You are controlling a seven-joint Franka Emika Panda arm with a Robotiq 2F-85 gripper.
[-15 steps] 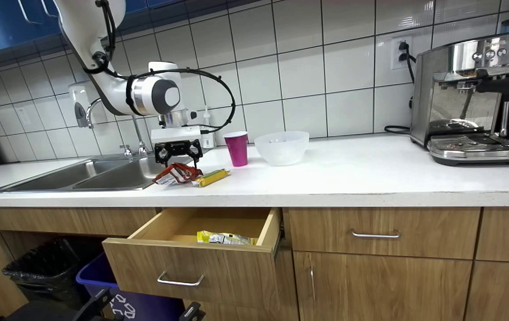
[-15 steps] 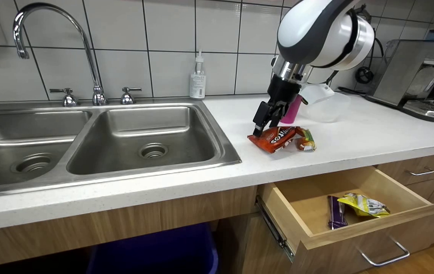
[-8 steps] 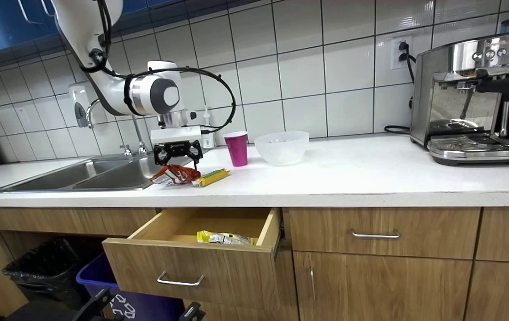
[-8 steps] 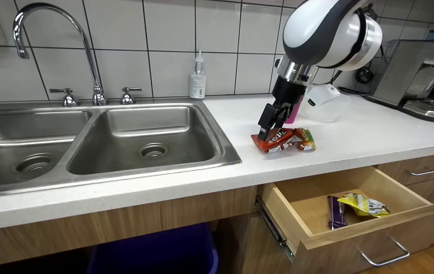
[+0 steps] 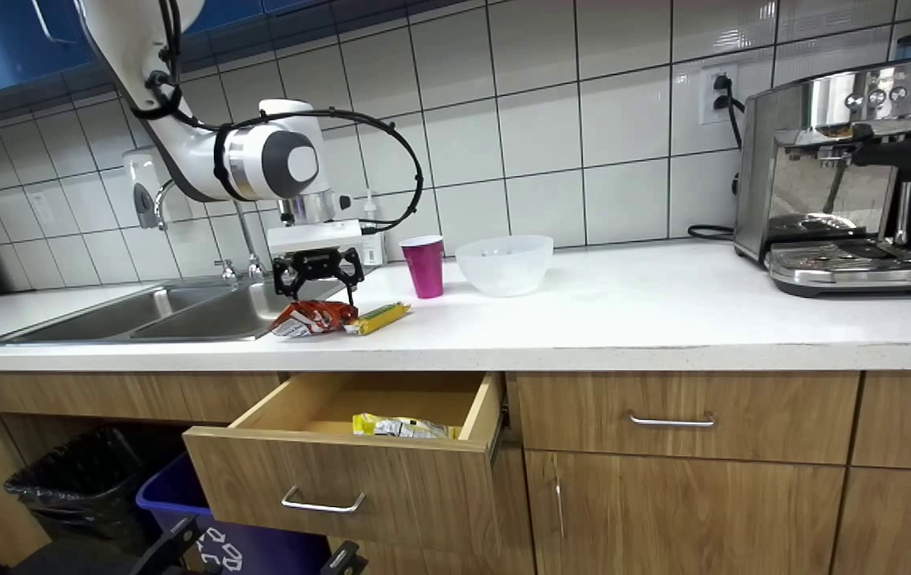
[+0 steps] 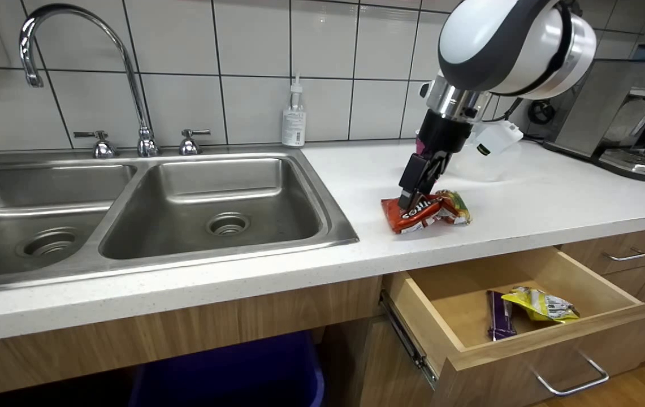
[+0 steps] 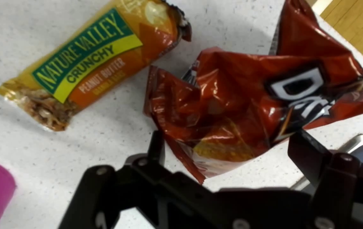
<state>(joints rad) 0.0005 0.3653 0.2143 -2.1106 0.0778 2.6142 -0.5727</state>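
A red Doritos bag (image 5: 314,319) lies crumpled on the white counter. It also shows in an exterior view (image 6: 419,213) and in the wrist view (image 7: 248,95). My gripper (image 5: 319,300) is low over the bag, fingers pointing down. In the wrist view the gripper (image 7: 228,135) is open, with fingers wide apart at either side of the bag's near part. One fingertip is at the bag's folded edge; I cannot tell whether it touches. A yellow Nature Valley bar (image 7: 86,63) lies beside the bag, with a small gap. It shows in both exterior views (image 5: 380,318) (image 6: 458,210).
A pink cup (image 5: 425,267) and a translucent bowl (image 5: 505,267) stand behind. A steel double sink (image 6: 338,226) is to one side. The drawer (image 5: 391,479) below is open, holding a purple wrapper (image 6: 500,316) and a yellow packet (image 6: 542,305). An espresso machine (image 5: 830,184) stands farther along.
My arm has shifted slightly in an exterior view. The red bag has slid a little and settled flatter. The yellow bar has stayed nearly in place.
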